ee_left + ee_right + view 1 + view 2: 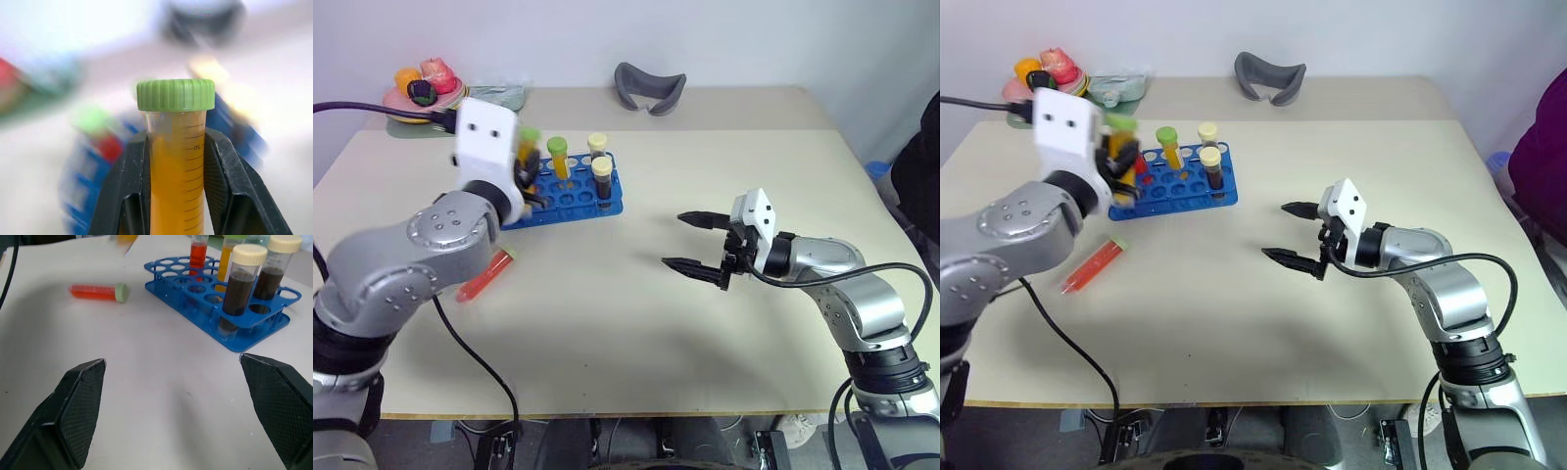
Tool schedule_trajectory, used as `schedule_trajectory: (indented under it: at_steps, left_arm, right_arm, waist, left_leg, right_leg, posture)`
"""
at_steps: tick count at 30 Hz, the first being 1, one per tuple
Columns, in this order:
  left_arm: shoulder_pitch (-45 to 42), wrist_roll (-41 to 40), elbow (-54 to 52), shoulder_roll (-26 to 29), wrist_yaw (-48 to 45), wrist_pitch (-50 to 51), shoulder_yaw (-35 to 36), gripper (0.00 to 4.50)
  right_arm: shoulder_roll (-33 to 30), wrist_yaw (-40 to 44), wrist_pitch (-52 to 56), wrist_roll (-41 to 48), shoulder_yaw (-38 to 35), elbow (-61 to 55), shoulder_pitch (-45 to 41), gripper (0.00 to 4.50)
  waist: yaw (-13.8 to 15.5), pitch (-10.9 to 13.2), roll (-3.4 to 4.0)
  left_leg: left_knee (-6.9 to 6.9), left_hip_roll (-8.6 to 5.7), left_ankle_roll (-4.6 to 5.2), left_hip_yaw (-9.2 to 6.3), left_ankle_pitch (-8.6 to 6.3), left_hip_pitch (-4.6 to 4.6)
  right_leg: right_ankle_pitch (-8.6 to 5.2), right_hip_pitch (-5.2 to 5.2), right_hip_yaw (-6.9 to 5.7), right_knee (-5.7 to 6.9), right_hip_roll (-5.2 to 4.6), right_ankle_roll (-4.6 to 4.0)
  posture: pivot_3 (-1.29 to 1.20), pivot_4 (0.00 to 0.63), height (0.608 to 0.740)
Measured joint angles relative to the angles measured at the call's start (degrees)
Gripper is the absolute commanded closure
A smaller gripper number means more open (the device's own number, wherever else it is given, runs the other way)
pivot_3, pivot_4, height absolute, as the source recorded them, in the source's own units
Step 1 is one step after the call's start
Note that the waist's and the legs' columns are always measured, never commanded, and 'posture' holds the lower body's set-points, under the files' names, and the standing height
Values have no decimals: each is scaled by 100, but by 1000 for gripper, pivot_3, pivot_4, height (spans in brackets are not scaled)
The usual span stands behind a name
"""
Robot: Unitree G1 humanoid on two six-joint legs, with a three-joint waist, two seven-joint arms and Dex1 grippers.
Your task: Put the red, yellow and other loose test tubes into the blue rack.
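My left gripper (176, 142) is shut on a yellow-orange test tube (177, 161) with a green cap, held upright and raised beside the left end of the blue rack (573, 201). A red tube (485, 275) with a pale green cap lies on its side on the table, in front of the rack. Standing in the rack are a yellow tube (557, 157), two dark brown tubes with cream caps (601, 178) and a red one (198, 252). My right gripper (674, 240) hovers open over the table to the right of the rack, nothing between its fingers.
A grey curved object (649, 88) lies at the table's far edge. A plate of toy food (421, 93) and a pale green tray (499, 96) sit at the far left corner. A person's purple sleeve (1542, 157) shows at the right.
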Motion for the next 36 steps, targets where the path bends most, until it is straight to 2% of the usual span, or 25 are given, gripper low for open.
schedule_trajectory:
  at_steps: [2, 6, 7, 11, 15, 20, 26, 36]
  left_arm:
    - [111, 890, 212, -476, -200, -582, -55, 3679]
    - [107, 2812, 1126, -1273, -656, -1783, -732, 3679]
    - [113, 3309, 1512, -1674, -706, -2307, -823, 3679]
    - [234, 4279, 2562, -2614, -842, -3793, -817, 3679]
    - [290, 4570, 3510, -3225, -1212, -4877, -474, 3679]
    - [176, 4668, 4619, -3645, -1923, -5926, -187, 3679]
    - [-85, 4699, 5591, -4070, -2500, -6549, 69, 3679]
    - [-388, 4907, 6498, -4500, -2821, -7090, 421, 3679]
  right_arm:
    - [109, -55, 14, 3, 5, 53, -89, 0]
    - [347, -258, 92, 111, -37, 59, -265, 0]
    - [439, -359, 158, 155, -84, 60, -272, 0]
    - [638, -714, 400, 395, -226, 36, -282, 0]
    - [679, -1015, 629, 607, -441, -170, -240, 0]
    - [727, -1260, 792, 729, -476, -466, -11, 0]
    - [728, -1395, 852, 756, -478, -508, 7, 0]
    - [726, -1466, 860, 775, -478, -508, 1, 0]
  waist:
    - [78, 1, -3]
    - [191, 1, -5]
    - [214, 1, -5]
    - [250, 1, -5]
    - [249, 1, -5]
    - [259, 1, -5]
    - [253, 1, -5]
    - [250, 1, -6]
  left_leg:
    - [6, -3, 1, 7, 0, -3]
    - [10, -9, 7, 13, -3, -5]
    - [10, -8, 8, 14, -4, -6]
    - [7, 14, 9, 7, -5, -12]
    - [9, 18, 11, 9, -6, -14]
    - [12, 16, 19, 11, -10, -14]
    - [12, 16, 24, 11, -13, -14]
    - [12, 17, 24, 11, -13, -14]
  right_leg:
    - [0, 1, -1, 1, -2, 1]
    - [1, 3, -1, 1, -9, 2]
    - [2, 1, -1, 2, -10, 2]
    - [2, -17, 0, 9, -12, 2]
    - [2, -20, 0, 15, -15, 1]
    - [3, -17, -2, 13, -18, 3]
    - [3, -17, -3, 12, -17, 3]
    - [3, -18, -4, 12, -16, 3]
  posture:
    - [0, 150, 735]
    - [0, 150, 735]
    - [0, 150, 735]
    - [0, 150, 735]
    - [0, 150, 735]
    - [0, 150, 735]
    - [0, 150, 735]
    - [0, 150, 735]
